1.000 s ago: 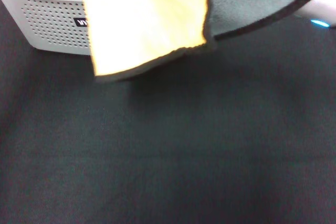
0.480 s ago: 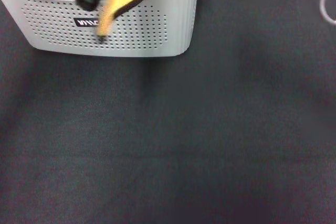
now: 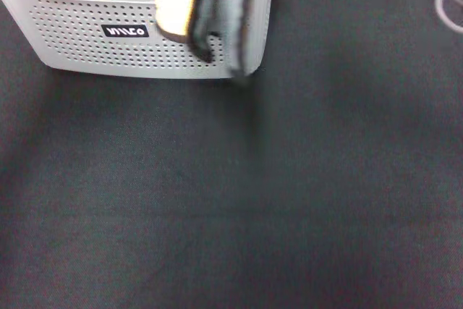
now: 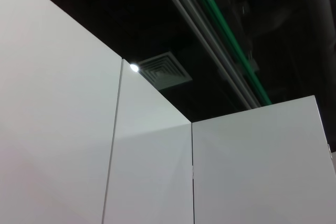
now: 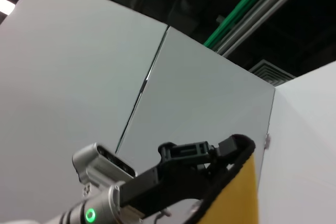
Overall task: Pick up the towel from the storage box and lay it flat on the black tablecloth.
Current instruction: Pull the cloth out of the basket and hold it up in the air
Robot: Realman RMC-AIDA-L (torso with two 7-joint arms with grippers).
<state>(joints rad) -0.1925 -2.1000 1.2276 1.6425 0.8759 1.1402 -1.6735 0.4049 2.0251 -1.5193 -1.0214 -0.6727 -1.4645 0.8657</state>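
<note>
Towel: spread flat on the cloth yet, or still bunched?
Bunched. The towel hangs in vertical folds in front of the storage box, yellow and grey sides both showing, not laid on the black tablecloth.

The towel (image 3: 210, 12) is showing as soft napped cloth, grey-green on one face and pale yellow on the other, with a black stitched edging; in the right wrist view its yellow face (image 5: 233, 198) is reading as matt and even. The storage box (image 3: 87, 48) is presenting as light grey moulded plastic with a smooth, faintly satin finish, perforated in rows of small holes, carrying a black label (image 3: 125, 31) with white lettering. The black tablecloth (image 3: 231, 193) is appearing as a finely textured matt fabric. The left gripper (image 5: 205, 153) is looking like matt black plastic on a glossy silver-grey arm.
</note>
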